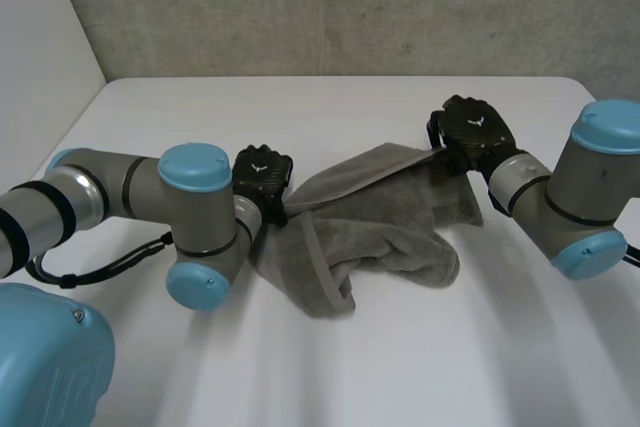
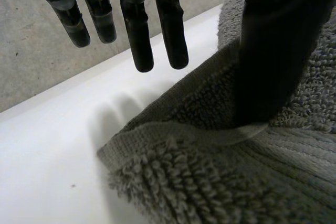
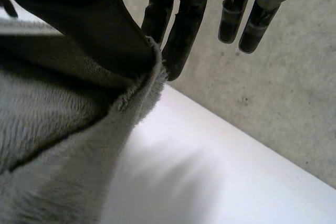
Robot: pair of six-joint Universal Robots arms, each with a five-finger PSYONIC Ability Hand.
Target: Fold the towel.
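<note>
A grey terry towel [image 1: 385,232] lies crumpled in the middle of the head view on the white worktop [image 1: 300,107]. One long edge is raised and stretched between the two hands. The left hand [image 1: 262,175] is at the towel's left end, a little left of the frame's centre. In its wrist view its fingers [image 2: 139,30] are straight, above bare worktop and apart from the cloth, while its thumb [image 2: 270,56] rests on the hemmed border near a corner. The right hand [image 1: 475,132] is at the towel's upper right end. In its wrist view the thumb [image 3: 89,24] and one finger [image 3: 176,45] pinch the towel's edge between them, and the other fingers are straight and free.
</note>
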